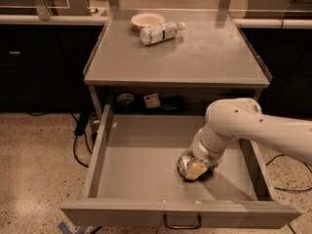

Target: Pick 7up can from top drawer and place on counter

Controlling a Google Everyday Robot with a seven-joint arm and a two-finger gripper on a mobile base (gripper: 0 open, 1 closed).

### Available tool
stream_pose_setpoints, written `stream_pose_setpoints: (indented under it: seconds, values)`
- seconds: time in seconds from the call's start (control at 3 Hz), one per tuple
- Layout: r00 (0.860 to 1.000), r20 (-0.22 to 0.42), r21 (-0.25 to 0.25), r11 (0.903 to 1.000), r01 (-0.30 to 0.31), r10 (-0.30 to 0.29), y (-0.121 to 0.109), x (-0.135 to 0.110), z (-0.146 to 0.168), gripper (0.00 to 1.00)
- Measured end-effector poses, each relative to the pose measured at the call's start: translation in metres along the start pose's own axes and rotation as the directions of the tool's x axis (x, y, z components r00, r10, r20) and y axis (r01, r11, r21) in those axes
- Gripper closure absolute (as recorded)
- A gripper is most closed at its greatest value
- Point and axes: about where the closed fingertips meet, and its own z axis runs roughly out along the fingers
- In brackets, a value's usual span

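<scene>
The top drawer is pulled open, its dark handle on the front. The 7up can lies on its side on the drawer floor, right of the middle, with a shiny round end facing left. My gripper is down inside the drawer, right against the can, and covers most of its body. The white arm reaches in from the right over the drawer's right wall. The grey counter is above the drawer.
A clear plastic bottle lies on the counter at the back, beside a pale bowl. Small items sit on the shelf behind the drawer. Cables hang at the left. Upright posts stand behind the counter.
</scene>
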Motion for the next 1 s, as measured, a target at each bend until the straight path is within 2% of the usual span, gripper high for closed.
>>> stream_pose_setpoints:
  seconds: [0.33, 0.67, 1.0]
  values:
    - [1.0, 0.0, 0.0, 1.0, 0.0, 0.0, 0.0, 0.0, 0.0, 0.89]
    - [1.0, 0.0, 0.0, 1.0, 0.0, 0.0, 0.0001, 0.0, 0.0, 1.0]
    - [1.0, 0.0, -0.001, 1.0, 0.001, -0.001, 0.0001, -0.0001, 0.0, 1.0]
